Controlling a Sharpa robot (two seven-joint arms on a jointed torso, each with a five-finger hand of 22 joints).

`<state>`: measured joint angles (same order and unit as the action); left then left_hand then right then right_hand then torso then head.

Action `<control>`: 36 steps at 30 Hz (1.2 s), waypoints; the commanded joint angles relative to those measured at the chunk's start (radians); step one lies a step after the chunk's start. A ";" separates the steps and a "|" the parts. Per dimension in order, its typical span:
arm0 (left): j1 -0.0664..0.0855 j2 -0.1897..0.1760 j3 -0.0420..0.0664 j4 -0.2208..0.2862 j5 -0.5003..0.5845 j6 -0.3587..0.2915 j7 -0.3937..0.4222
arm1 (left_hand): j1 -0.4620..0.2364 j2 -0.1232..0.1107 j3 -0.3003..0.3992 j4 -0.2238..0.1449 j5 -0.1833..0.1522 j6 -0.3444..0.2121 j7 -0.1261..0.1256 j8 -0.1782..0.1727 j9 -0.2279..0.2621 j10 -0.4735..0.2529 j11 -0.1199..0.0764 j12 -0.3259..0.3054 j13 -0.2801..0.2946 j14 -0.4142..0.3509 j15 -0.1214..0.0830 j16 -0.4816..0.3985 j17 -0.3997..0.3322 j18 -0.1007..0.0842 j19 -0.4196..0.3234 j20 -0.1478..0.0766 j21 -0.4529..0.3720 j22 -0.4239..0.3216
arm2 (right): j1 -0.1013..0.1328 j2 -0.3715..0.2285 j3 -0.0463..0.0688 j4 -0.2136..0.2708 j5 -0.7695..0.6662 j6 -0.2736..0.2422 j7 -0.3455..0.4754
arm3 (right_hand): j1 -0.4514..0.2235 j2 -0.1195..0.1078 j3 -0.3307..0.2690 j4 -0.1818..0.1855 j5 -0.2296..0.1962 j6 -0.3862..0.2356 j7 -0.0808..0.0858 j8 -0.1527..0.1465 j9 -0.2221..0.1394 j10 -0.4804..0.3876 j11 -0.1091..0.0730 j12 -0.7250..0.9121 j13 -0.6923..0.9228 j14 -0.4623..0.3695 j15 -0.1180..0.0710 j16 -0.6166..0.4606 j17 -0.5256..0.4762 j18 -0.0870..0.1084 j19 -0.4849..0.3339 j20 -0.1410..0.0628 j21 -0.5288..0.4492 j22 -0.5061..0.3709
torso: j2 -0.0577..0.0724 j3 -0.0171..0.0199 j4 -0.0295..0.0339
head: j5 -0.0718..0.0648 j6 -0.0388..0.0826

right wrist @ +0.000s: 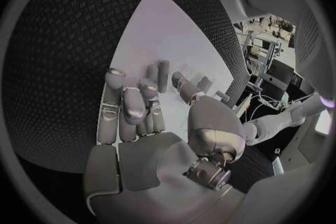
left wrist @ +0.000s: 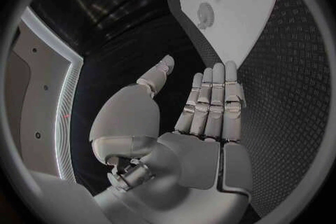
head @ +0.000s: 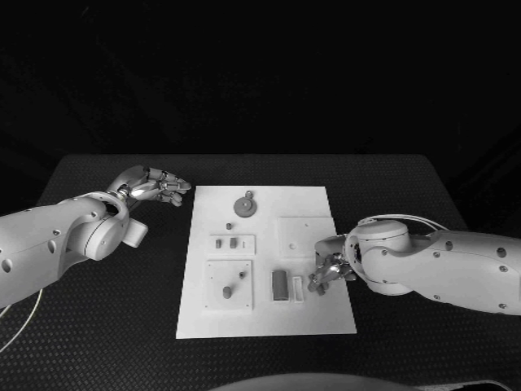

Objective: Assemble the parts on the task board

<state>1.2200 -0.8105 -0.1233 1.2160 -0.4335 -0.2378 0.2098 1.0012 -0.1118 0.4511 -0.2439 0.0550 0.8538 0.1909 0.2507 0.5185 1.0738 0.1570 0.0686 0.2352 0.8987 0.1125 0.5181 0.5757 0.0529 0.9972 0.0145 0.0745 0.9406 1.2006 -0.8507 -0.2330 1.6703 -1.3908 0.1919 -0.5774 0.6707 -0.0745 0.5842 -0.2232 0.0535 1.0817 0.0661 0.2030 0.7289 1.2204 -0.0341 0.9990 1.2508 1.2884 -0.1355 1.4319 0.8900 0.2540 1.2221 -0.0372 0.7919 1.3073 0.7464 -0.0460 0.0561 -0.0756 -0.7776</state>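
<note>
Hovering over the unlabelled task board [head: 313,314], the right hand [head: 330,269] holds nothing legible.

I see the board [head: 319,318] mid-bench [head: 96,342], parts [head: 247,204] lying on it; my left hand [head: 155,187] sits off its far-left corner, my right hand [head: 331,267] over its right edge.

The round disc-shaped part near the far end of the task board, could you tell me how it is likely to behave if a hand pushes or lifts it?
The round part lies flat on the task board, so a push would probably slide it rather than roll it. It looks rigid. Being small and low, it may be awkward to pinch off the smooth plate. The left hand hovers nearest.
</note>
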 commanded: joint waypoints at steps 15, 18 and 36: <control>0.001 -0.001 0.001 0.007 0.000 0.002 0.006 | -0.003 -0.006 -0.001 -0.002 -0.005 -0.003 -0.005 0.008 -0.001 0.001 -0.001 0.001 -0.001 0.005 0.000 -0.005 0.003 0.020 -0.005 -0.001 -0.003 -0.001 | -0.018 0.024 -0.012 -0.027 -0.206 0.096 -0.049 | 0.096 0.014 0.045 -0.054 -0.003 -0.024 0.018 -0.008 -0.010 -0.004 0.006 -0.005 0.000 0.000 0.002 -0.008 -0.001 0.008 0.002 -0.006 0.000 0.020 | 0.000 -0.0010 0.0007 | -0.002 -0.005; 0.001 -0.001 0.001 0.007 0.000 0.002 0.006 | -0.003 -0.006 -0.001 -0.002 -0.005 -0.003 -0.005 0.008 -0.001 0.001 -0.001 0.001 -0.001 0.005 0.000 -0.005 0.004 0.019 -0.004 -0.001 -0.003 -0.001 | -0.018 0.022 -0.012 -0.027 -0.158 0.098 -0.044 | 0.146 0.066 0.053 -0.070 -0.003 -0.023 0.017 -0.006 -0.008 -0.002 0.006 -0.004 0.000 0.001 0.002 -0.008 0.000 0.008 0.001 -0.005 0.003 0.021 | 0.000 -0.0007 0.0006 | -0.002 -0.005; 0.001 0.000 0.000 0.005 0.000 0.003 0.004 | -0.004 -0.006 -0.002 -0.002 -0.005 -0.004 -0.005 0.008 -0.002 0.001 -0.001 0.001 -0.001 0.005 0.000 -0.006 0.005 0.019 -0.004 -0.001 -0.003 -0.001 | -0.017 -0.032 -0.011 -0.022 0.086 -0.099 0.004 | 0.248 0.115 0.071 -0.071 -0.003 -0.008 0.014 0.005 -0.004 0.008 0.004 0.002 0.000 0.001 0.002 -0.002 0.002 0.008 -0.008 0.005 0.017 0.023 | 0.000 0.0003 0.0003 | 0.002 -0.004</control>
<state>1.2201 -0.8114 -0.1234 1.2191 -0.4344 -0.2382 0.2090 1.0012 -0.1118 0.4511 -0.2439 0.0550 0.8538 0.1909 0.2548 0.5178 1.0738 0.1570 0.0686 0.2355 0.8987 0.1125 0.5181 0.5792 0.0518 0.9973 0.0144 0.0745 0.9406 1.1946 -0.8727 -0.2337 1.6595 -1.3840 0.1528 -0.5535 0.8418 -0.0250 0.6492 -0.2941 0.0467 1.1150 0.0325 0.2031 0.7229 1.2240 -0.0305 0.9941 1.2509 1.2891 -0.1331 1.4280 0.8913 0.2475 1.2184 -0.0336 0.8035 1.3073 0.7464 -0.0453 0.0562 -0.0744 -0.7809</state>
